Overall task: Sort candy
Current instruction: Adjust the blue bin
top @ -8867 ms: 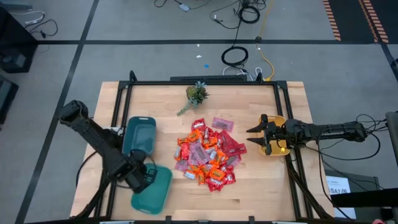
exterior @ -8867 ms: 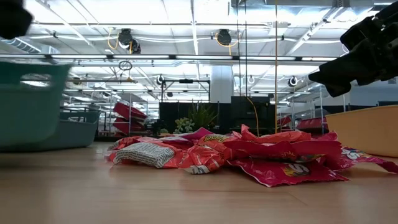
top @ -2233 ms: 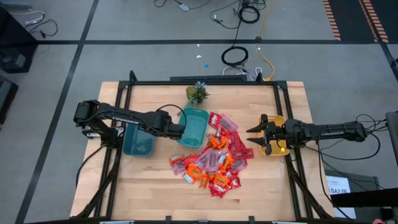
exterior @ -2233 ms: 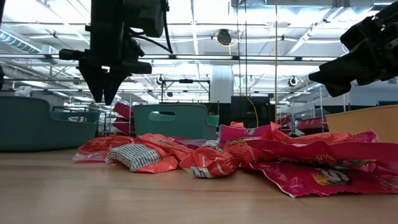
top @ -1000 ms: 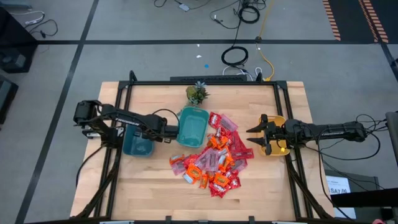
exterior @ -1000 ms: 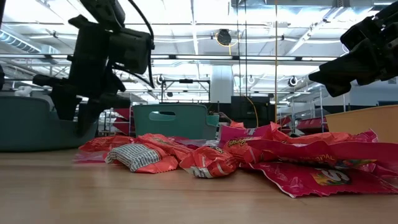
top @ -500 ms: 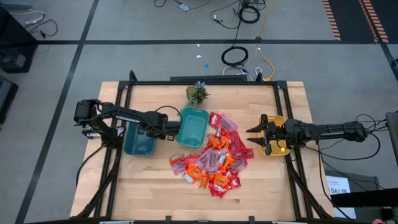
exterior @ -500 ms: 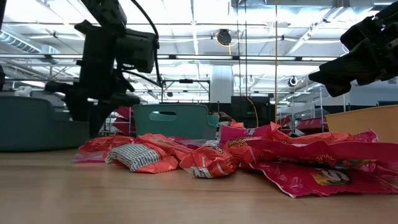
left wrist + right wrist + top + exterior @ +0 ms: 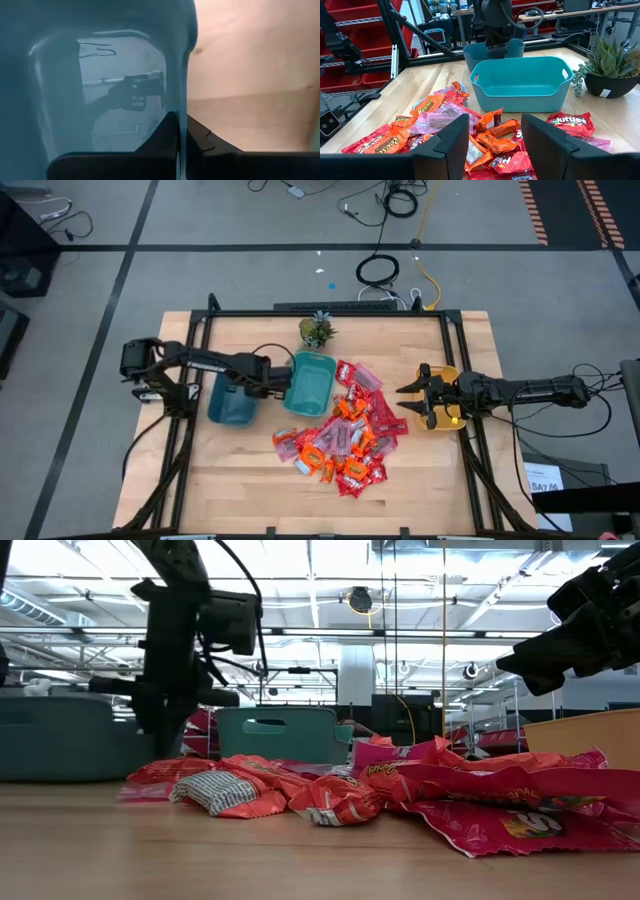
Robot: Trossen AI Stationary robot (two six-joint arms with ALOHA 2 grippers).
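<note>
A heap of candy (image 9: pixel 340 430) in red, orange and pink wrappers lies on the wooden table right of centre. Two teal bins stand left of it. The right-hand bin (image 9: pixel 310 383) touches the heap's far left. The left-hand bin (image 9: pixel 230 402) sits beside it, and my left gripper (image 9: pixel 260 383) points down, shut on its wall. My right gripper (image 9: pixel 402 399) hangs open at the table's right side, level and aimed at the heap, above a yellow bowl (image 9: pixel 447 416). It touches nothing. My left gripper pinches the thin right-hand wall (image 9: pixel 180 95) of the left teal bin at its rim. One finger (image 9: pixel 162 137) is inside the bin and the other (image 9: pixel 200 140) outside. The fingers come from above, pointing down. The bin stands upright on the table.
A small green potted plant (image 9: pixel 317 332) stands at the far edge behind the bins. A black frame (image 9: pixel 330 313) runs along the table's far edge and sides. Bare wood lies along the near edge, in front of the heap and the bins.
My left gripper has swung toward the far edge, along the left bin's right-hand wall, and has shut on that wall. The left bin has slid a little toward the right-hand bin. The right arm has kept still.
</note>
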